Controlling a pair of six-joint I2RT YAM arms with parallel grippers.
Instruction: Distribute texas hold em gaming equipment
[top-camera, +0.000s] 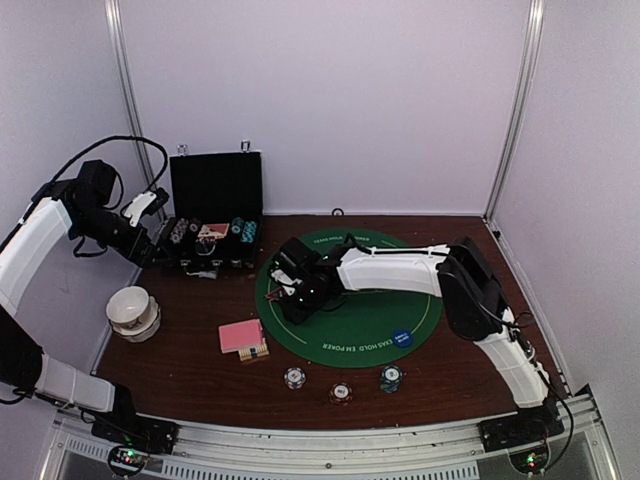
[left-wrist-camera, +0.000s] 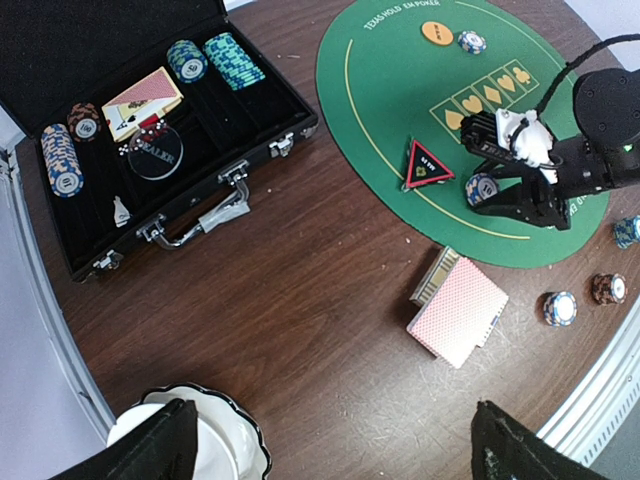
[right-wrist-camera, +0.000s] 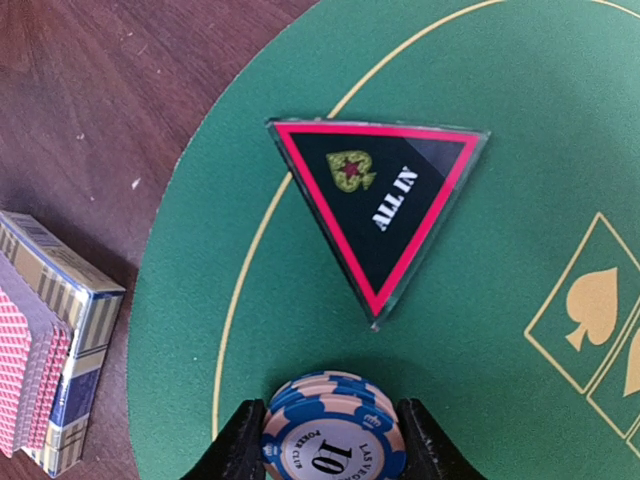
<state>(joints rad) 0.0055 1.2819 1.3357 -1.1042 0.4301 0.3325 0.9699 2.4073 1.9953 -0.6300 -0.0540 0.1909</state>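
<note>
My right gripper (right-wrist-camera: 335, 455) is shut on a short stack of blue-and-cream "10" poker chips (right-wrist-camera: 335, 435) low over the green mat (right-wrist-camera: 500, 330), just beside the red-edged "ALL IN" triangle marker (right-wrist-camera: 385, 200). The top view shows this gripper (top-camera: 300, 297) at the mat's left side. A pink-backed card deck (top-camera: 242, 337) lies on the wood left of the mat. Three chip stacks (top-camera: 341, 392) sit along the near edge. A blue disc button (top-camera: 402, 338) and an orange button (left-wrist-camera: 437, 32) lie on the mat. My left gripper (left-wrist-camera: 335, 450) is open and empty, high above the table.
The open black chip case (left-wrist-camera: 150, 120) at the back left holds more chips and cards. A white bowl (top-camera: 133, 310) stands at the left edge, under my left gripper. A lone chip (left-wrist-camera: 471, 42) sits by the orange button.
</note>
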